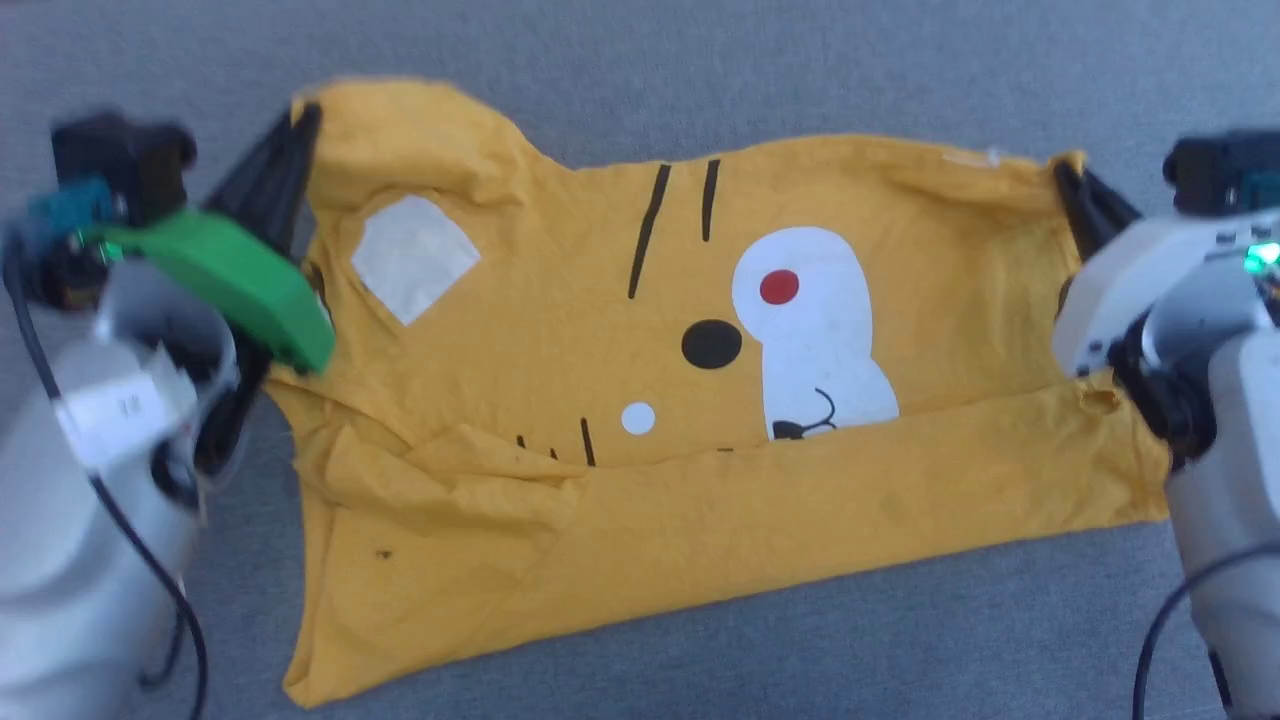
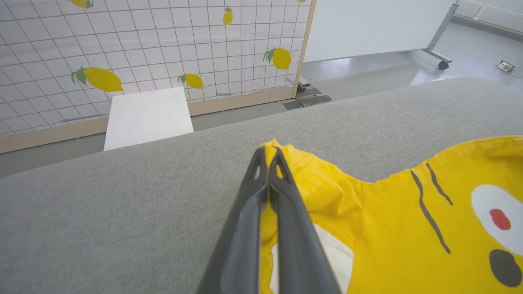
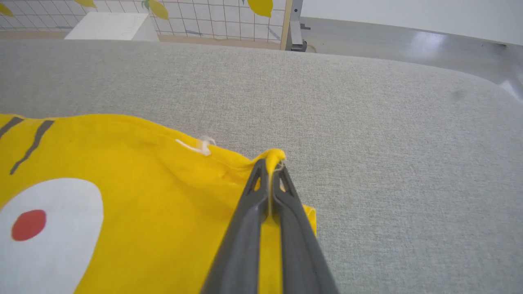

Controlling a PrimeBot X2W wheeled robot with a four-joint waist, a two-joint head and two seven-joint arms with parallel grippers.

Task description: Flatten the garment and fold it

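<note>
Pinches with the left tool (image 1: 300, 115) the far left corner of the garment (image 1: 560, 300), fingers closed tight on yellow cloth. Lies spread across the grey counter (image 1: 700, 60) in between, print up, near edge doubled over the lower part of the face, wrinkled at lower left. Pinches with the right tool (image 1: 1065, 175) the far right corner, likewise closed on a small fold.

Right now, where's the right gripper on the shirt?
In the head view the right gripper is at the right, shut on the far right corner of the yellow T-shirt, just past a small white thread on its edge.
</note>
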